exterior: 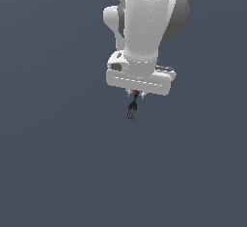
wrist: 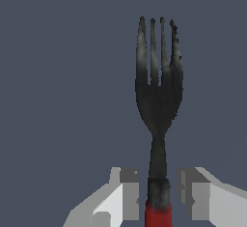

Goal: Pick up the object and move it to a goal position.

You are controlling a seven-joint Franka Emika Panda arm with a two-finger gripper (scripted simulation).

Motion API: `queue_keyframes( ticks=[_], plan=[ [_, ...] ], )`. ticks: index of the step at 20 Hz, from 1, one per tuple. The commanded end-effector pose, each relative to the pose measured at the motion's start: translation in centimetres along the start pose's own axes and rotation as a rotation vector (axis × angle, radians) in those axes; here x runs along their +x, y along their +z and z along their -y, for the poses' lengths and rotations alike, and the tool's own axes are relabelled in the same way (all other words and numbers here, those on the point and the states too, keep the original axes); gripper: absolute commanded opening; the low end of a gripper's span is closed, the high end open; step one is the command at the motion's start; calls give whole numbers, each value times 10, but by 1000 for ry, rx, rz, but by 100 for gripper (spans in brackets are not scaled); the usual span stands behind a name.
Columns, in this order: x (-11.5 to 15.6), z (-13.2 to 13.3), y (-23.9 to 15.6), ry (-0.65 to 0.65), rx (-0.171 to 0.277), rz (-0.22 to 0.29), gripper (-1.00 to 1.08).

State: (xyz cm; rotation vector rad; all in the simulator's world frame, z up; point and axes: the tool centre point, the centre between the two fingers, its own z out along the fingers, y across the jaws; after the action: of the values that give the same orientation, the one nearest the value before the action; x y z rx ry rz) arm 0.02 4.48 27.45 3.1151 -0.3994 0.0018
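The object is a small fork with a black tined head (wrist: 158,83) and a red handle (wrist: 158,216). In the wrist view it is held up in the air against the grey background, its neck between my two white fingers (wrist: 128,192). A narrow gap shows on each side of it, but the gripper (wrist: 158,194) is closed on the handle and holds it. In the exterior view the white gripper (exterior: 136,94) is right over the fork (exterior: 131,109). Only the black head and a spot of red stick out below the hand; the rest of the handle is hidden.
A plain dark grey background (exterior: 58,163) fills both views. The white arm (exterior: 144,23) rises above the hand. No goal marker or other object shows.
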Motion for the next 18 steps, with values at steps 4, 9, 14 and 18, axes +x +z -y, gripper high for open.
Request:
queue_keyframes(
  ticks=[4,9,14,18],
  plan=[
    [13,9,-51,-1,0,1,-100],
    [23,17,-90,-1,0,1,-100],
    [32,23,-119,-2,1,1,-100],
    [37,26,-135,-2,1,1,-100]
  ],
)
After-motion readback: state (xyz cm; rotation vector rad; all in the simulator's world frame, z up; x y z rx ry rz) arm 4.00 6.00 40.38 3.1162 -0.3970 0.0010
